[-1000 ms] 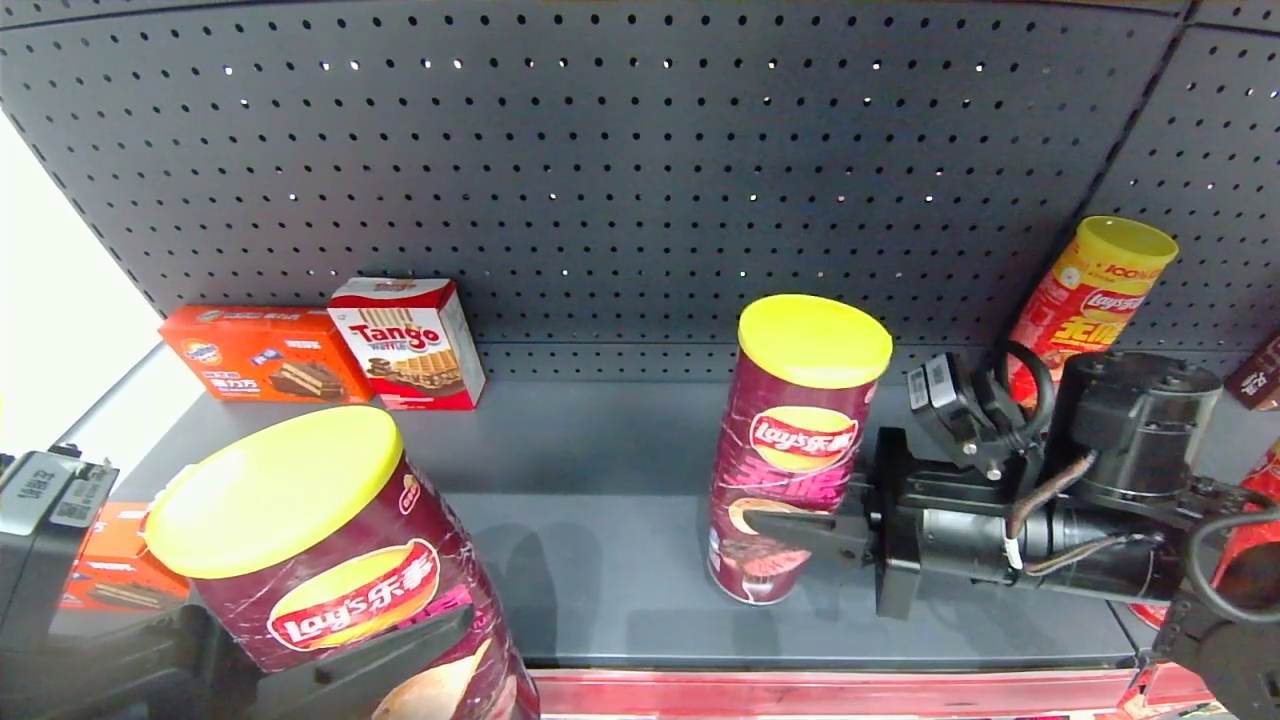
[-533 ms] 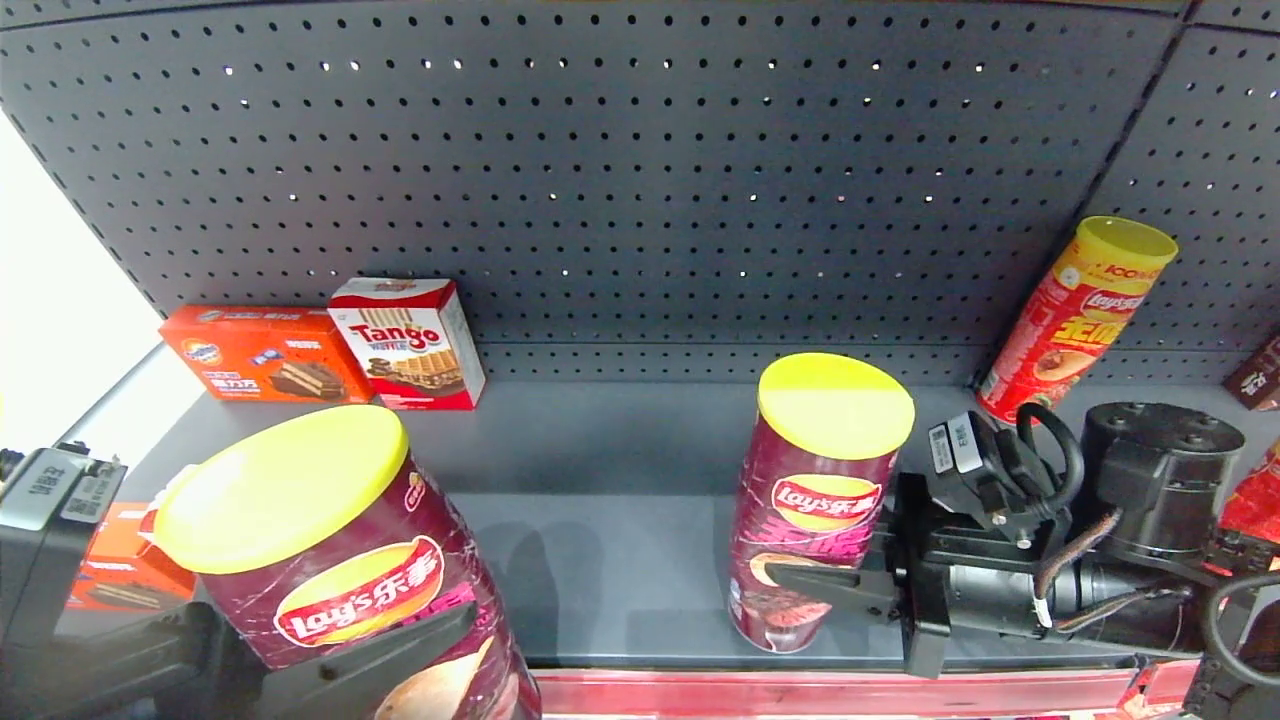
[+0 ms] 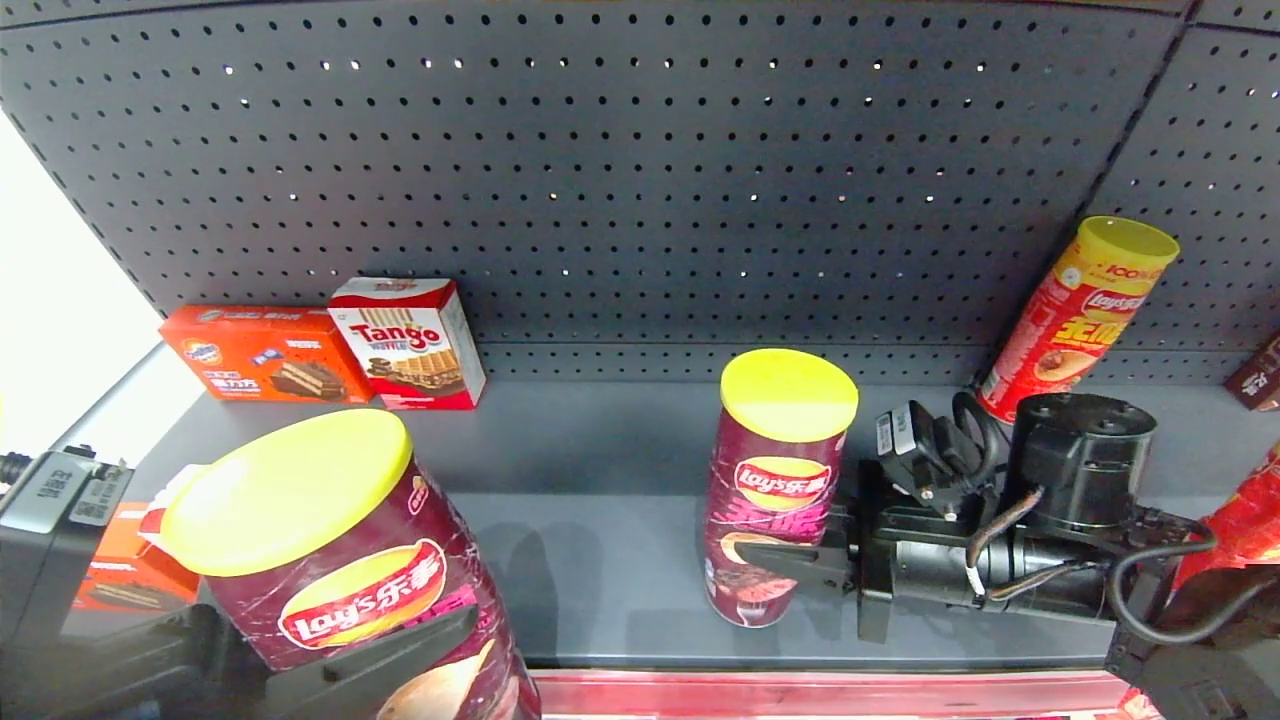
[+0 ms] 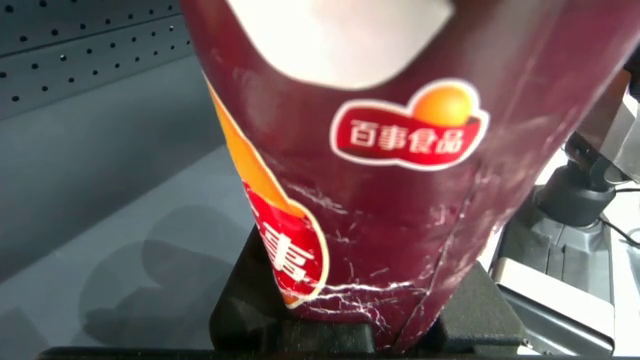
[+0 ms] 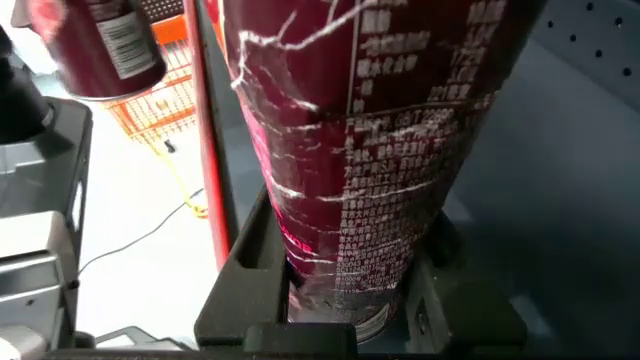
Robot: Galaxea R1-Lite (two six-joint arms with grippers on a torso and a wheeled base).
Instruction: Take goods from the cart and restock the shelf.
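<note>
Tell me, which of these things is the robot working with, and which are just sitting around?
On the job: far maroon chip can in the right hand; near maroon chip can in the left hand; the shelf.
Just there: orange biscuit box; red-and-white wafer box; red chip can by the pegboard.

The head camera looks forward and down over the dark grey metal shelf (image 3: 600,470). The left wrist camera hugs the lower-left yellow-lidded maroon chip can (image 3: 340,580), the right wrist camera the central maroon chip can (image 3: 775,500); the head view shares both.

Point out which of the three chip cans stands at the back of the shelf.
The red can at the far right, beside the pegboard. The left maroon can and the centre maroon can are farther forward.
</note>
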